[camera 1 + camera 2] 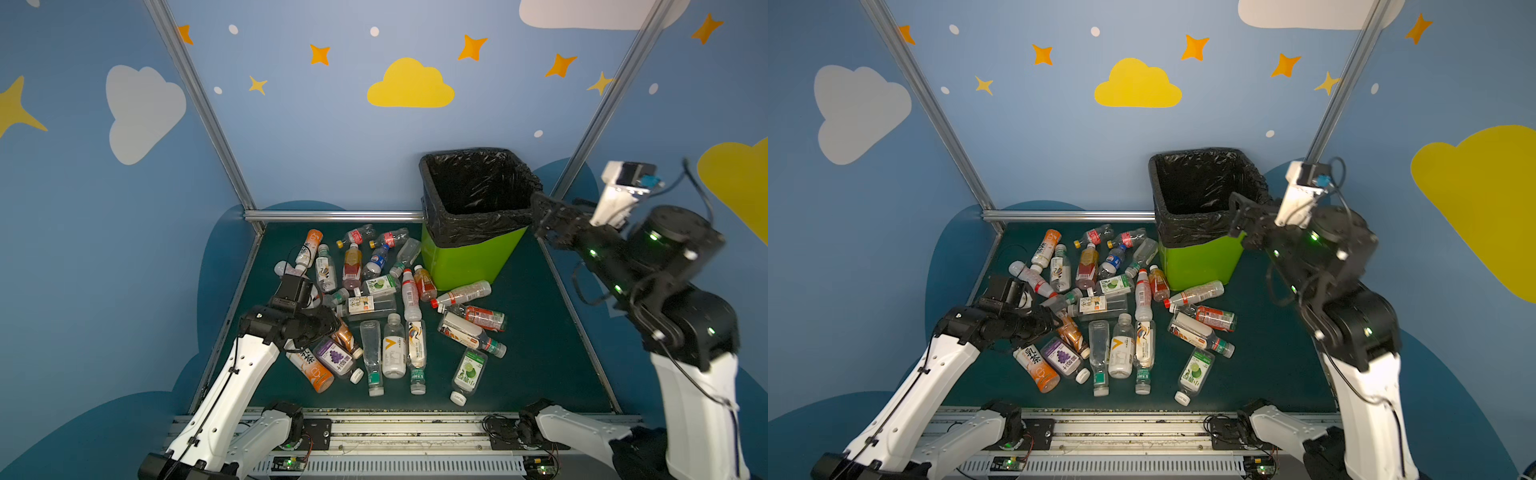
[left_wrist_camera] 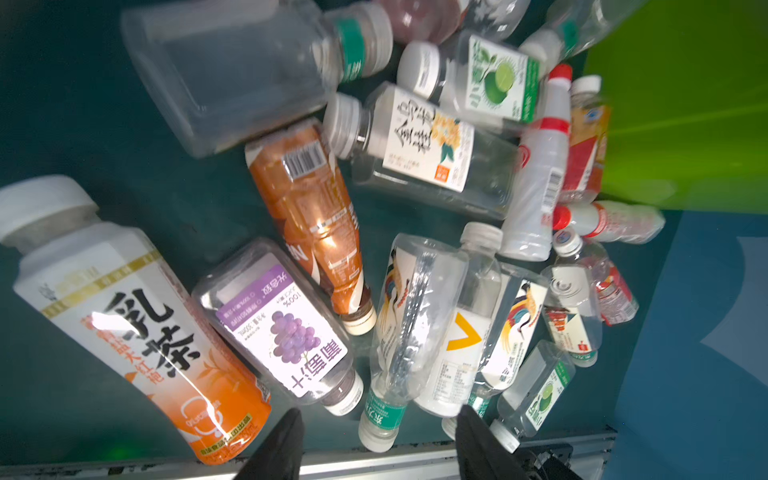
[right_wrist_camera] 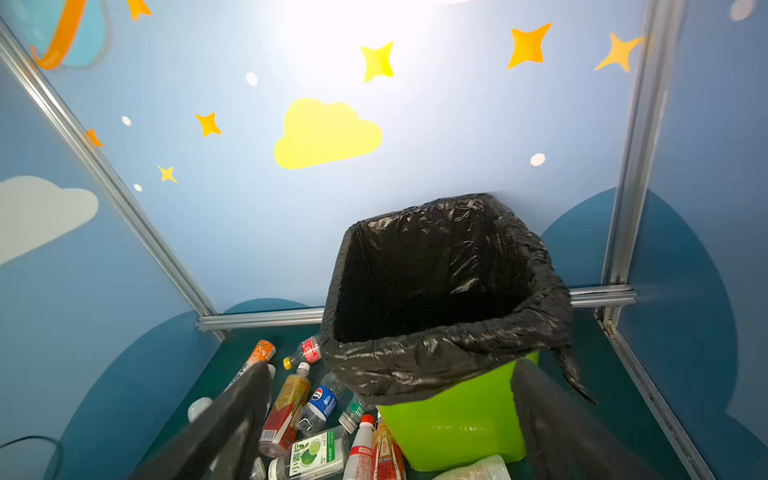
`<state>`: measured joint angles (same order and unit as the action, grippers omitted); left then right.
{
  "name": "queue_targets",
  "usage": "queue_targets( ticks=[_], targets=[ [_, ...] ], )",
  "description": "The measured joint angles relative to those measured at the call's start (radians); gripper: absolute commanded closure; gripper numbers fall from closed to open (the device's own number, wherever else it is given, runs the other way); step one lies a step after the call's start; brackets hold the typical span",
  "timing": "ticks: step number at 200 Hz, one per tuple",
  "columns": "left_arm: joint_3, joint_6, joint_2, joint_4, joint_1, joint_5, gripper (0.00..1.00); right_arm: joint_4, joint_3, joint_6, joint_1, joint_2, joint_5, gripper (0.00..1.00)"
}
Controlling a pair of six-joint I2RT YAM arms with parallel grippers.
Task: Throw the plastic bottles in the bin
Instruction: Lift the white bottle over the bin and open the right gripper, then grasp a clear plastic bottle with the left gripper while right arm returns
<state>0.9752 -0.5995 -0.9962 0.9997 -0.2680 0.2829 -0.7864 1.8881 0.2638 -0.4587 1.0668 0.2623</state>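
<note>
**Plastic pile vs. one bin: where this could go sideways**

Dark green tabletop [image 1: 540, 353] carries the lot. The biggest thing on it is the lime bin [image 1: 469, 262], with a black liner [image 3: 436, 365] folded over the rim. It sits just ahead of and a bit below the right fingers [image 3: 232, 415], which are spread wide with nothing between them. The left fingers [image 2: 286, 440] are parted too and also empty, hanging low over the near side of the plastic bottles [image 1: 386, 316]. Those all lie in one heap on the tabletop beside the bin's base. I can't tell whether anything is in the bin, it's too dark inside.

What worries me: the bottles touch and overlap, so fingers closing on one could pinch its neighbour. A smooth round one could also squirt out sideways. The creased clear bottle [image 2: 415, 311] just ahead of the left fingers looks like it'd fold under a squeeze. On the other side, the right fingers are close enough to the liner that a loose flap could snag and drag the bin along.

Readable stuff, big to small:
- The milk-tea bottle [image 2: 137, 332] off to one side of the left fingers says 乳茶.
- The grape bottle [image 2: 282, 328] right ahead of them has 葡萄汁 and "100%".
- A white bottle [image 2: 457, 345] shows an orange V.
- Left of the bin there's a Pepsi bottle [image 3: 322, 401] with its logo showing.
</note>
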Motion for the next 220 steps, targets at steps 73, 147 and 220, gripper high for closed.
queue_targets(
  ticks=[73, 147, 220],
  targets=[
    [-0.089, -0.165, -0.03, -0.051, -0.261, -0.066, 0.42, -0.281, -0.422, 0.063, -0.088, -0.063, -0.132, 0.27],
    [-0.071, -0.23, -0.219, -0.175, -0.379, -0.187, 0.31, -0.341, -0.739, 0.269, -0.297, -0.185, -0.183, 0.26],
    [-0.059, -0.178, -0.355, -0.261, -0.383, -0.24, 0.28, -0.316, -0.905, 0.392, -0.413, -0.18, -0.195, 0.24]
  ],
)
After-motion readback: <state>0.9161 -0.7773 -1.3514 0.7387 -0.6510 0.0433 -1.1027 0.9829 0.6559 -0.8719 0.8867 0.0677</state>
